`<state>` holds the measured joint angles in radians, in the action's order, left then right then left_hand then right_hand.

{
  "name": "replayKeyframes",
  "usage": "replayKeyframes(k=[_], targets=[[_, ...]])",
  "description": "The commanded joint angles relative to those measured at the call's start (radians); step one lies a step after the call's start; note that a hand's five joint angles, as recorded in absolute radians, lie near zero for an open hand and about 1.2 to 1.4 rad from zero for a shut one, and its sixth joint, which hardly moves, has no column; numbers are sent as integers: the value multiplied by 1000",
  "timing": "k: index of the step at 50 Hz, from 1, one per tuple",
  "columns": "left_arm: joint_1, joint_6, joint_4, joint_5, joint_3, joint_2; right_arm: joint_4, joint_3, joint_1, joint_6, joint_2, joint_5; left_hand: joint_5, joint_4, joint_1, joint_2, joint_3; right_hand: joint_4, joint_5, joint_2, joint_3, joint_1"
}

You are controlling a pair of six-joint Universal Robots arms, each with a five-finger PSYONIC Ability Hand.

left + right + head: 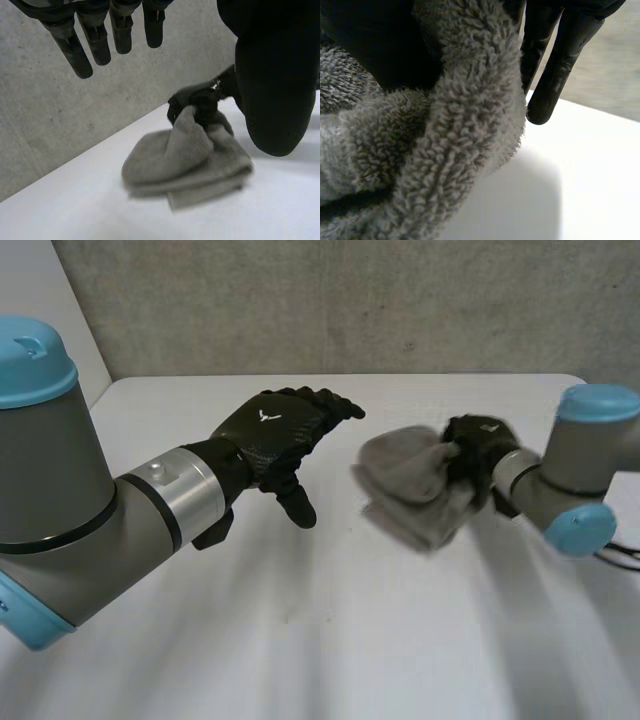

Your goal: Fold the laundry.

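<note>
Left hand (272, 435) hangs open over the white desk (300, 640), fingers relaxed and holding nothing, apart from the grey towel (405, 480). The towel sweeps quickly over the desk in the right hand (478, 445), which grips a gathered fold. Folded layers show already, so the folding looks done.
</note>
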<state>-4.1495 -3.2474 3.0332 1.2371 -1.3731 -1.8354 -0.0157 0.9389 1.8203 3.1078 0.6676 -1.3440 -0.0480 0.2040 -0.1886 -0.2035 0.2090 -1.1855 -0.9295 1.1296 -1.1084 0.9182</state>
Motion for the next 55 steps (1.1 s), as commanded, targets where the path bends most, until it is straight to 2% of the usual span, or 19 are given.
replayKeyframes(k=[1, 6, 12, 21, 23, 26, 27, 28, 35, 42, 46, 50, 51, 53, 54, 55], targets=[[-1, 0, 1, 1, 0, -8, 88, -345, -171, -34, -181, -23, 33, -14, -1, 13, -19, -211, -292, 267, -288, 478], [0, 0, 0, 1, 0, -15, 143, -578, -327, -38, -308, -49, 33, -14, -1, 13, -19, -211, -292, 267, -288, 478], [0, 2, 0, 7, -1, -21, 158, -749, -417, -75, -413, -35, 33, -14, -1, 13, -19, -211, -292, 267, -288, 478], [0, 3, -1, 13, -3, -28, 137, -786, -501, -161, -482, 121, 33, -14, -1, 13, -19, -211, -292, 267, -288, 478], [0, 3, 1, 13, -4, -28, 137, -786, -506, -161, -482, 125, 33, -14, -1, 13, -19, -206, -287, 262, -283, 473], [0, 3, 1, 13, -6, -27, 135, -787, -513, -169, -484, 129, 30, -11, -4, 11, -16, 399, 318, -344, 322, -132], [0, 3, 1, 13, -6, -28, 135, -789, -513, -175, -484, 125, 30, -11, -4, 11, -16, 649, 567, -593, 572, -381], [0, 3, 1, 13, -7, -28, 135, -789, -513, -198, -484, 117, 33, -14, -1, 13, -19, 1011, 930, -955, 934, -744], [0, 25, -1, 13, -11, -25, 141, -782, -532, -363, -470, 45, 30, -11, -4, 11, -16, 1011, 930, -955, 934, -744], [-1, 31, -1, 13, -9, -16, 189, -723, -527, -512, -367, 54, 30, -11, -4, 11, -16, 1011, 930, -955, 934, -744], [-3, 29, 1, 13, -7, -12, 223, -648, -523, -671, -260, 55, 33, -14, -1, 13, -19, 1011, 930, -955, 934, -744], [-6, 29, -1, 13, -4, -1, 231, -542, -510, -940, -152, 34, 33, -14, -1, 13, -19, 1011, 930, -955, 934, -744], [-8, 29, -1, 13, -4, 7, 224, -504, -497, -1050, -107, 25, 33, -14, -1, 13, -19, 1011, 930, -955, 934, -744], [-12, 29, 0, 13, -6, 15, 215, -471, -474, -1142, -60, 3, 33, -14, -1, 13, -19, 1011, 930, -955, 934, -744], [-18, 29, -1, 15, -6, 21, 194, -448, -449, -1190, -16, -33, 33, -14, -1, 13, -19, 1011, 930, -955, 934, -744], [-21, 29, 1, 15, -6, 24, 177, -440, -437, -1192, 6, -52, 33, -14, -1, 13, -19, 1011, 930, -955, 934, -744]])
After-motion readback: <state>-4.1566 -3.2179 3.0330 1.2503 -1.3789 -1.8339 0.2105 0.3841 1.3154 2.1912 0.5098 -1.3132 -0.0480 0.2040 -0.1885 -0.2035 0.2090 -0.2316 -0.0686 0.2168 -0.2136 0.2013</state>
